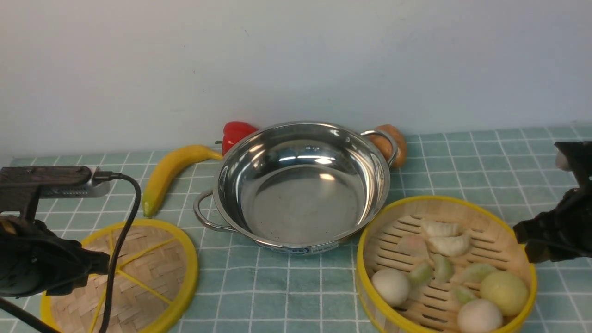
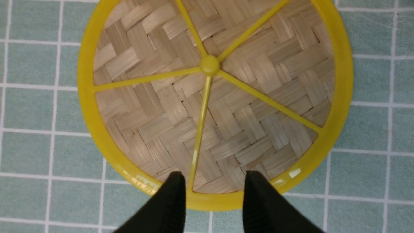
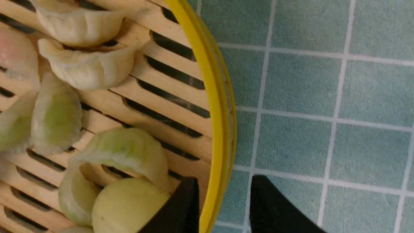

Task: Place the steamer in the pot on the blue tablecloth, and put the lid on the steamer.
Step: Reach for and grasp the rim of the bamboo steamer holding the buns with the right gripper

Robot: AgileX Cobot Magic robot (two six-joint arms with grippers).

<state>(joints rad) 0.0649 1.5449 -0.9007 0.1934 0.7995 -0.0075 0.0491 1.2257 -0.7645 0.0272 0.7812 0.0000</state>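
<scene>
Right gripper (image 3: 224, 191), partly open and empty, should straddle the right wall of the bamboo steamer (image 3: 220, 129) squarely; left gripper (image 2: 213, 191), half-open, empty too!

The tablecloth (image 1: 286, 282) is pale teal-blue with a white grid, the lid (image 2: 226, 129) tan basketweave with yellow rim and spokes, the steamer (image 1: 363, 277) yellow-rimmed, the banana (image 1: 169, 173) yellow.
</scene>
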